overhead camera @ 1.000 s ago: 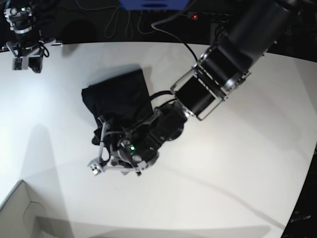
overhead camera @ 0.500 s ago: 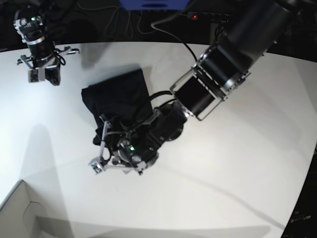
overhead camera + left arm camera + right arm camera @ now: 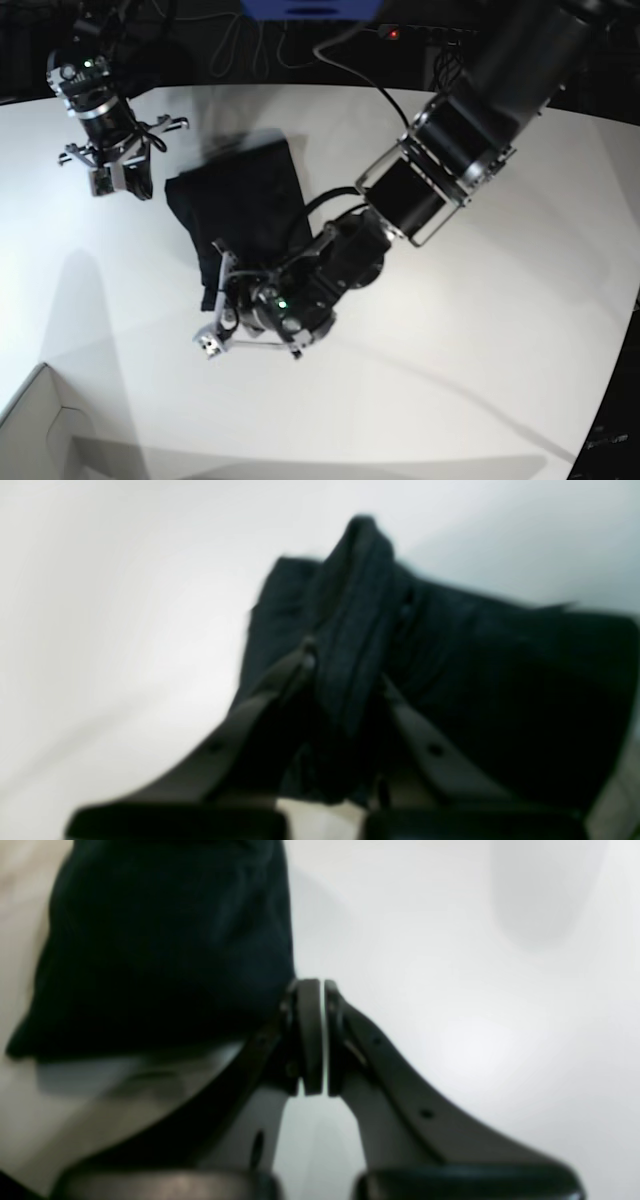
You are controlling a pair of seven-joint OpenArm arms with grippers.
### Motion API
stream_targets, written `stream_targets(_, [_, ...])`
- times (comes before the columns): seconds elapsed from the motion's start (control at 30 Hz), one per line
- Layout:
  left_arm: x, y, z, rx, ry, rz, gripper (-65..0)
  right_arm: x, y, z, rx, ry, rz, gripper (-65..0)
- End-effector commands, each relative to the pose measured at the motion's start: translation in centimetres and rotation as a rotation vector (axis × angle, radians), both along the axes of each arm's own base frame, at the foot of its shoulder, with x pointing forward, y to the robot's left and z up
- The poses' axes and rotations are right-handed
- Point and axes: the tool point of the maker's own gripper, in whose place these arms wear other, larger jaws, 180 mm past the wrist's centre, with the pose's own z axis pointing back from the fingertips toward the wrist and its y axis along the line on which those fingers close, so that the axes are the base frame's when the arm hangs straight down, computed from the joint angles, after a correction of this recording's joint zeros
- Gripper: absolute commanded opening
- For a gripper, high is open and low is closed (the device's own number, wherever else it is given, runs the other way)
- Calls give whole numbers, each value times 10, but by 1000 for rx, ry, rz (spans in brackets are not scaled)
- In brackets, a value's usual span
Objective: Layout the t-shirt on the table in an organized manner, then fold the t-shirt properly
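Since the earlier base picture, the right gripper [image 3: 112, 180] has swung from the far corner of the table [image 3: 480, 340] to just beside the t-shirt [image 3: 240, 205], and the left gripper [image 3: 222, 300] has gone from spread to pinched. Seen from the left wrist, its two fingers [image 3: 280, 690] clamp a raised ridge of black cloth [image 3: 350, 630], with the rest of the shirt lying beyond and to that view's right. From the right wrist, that gripper's fingertips [image 3: 310, 1035] press together with nothing between them; the shirt sits just off their left side, an edge close to them, though touching or not I cannot tell. In the base view the shirt is a bunched heap whose long axis runs from the left gripper at its near end toward the table's far edge, so spreading it probably turns on the left arm drawing its pinch away from the heap along that axis.
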Motion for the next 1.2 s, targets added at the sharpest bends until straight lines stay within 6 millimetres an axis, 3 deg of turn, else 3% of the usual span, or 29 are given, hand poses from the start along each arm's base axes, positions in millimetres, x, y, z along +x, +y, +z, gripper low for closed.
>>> stream_targets(0.0, [13,-7,21,-36,-52,-5,-650,12,13,14,20,-61,38,-650])
stream_targets(0.23, [16,0,19,-26,-52,4,-649,54,80,33,87,-146,207,-650])
stream_targets(0.37, [15,0,18,-28,-52,3,-649,68,95,14,121,-88,239,-650])
stream_targets(0.57, [17,-1,20,-32,-56,3,-645,68,89,-33,170,26,211,-650])
stream_targets(0.83, [66,14,69,-153,-110,129,-644,57,73,-72,276,50,122,-650])
stream_targets(0.93, [70,15,66,-141,-97,141,-643,55,70,-75,271,60,120,-650])
stream_targets(1.0, [71,12,64,-137,-86,142,-611,55,70,-75,270,61,121,-650])
stream_targets(1.17, [69,15,53,-119,-56,154,-433,51,71,-82,280,79,118,-650])
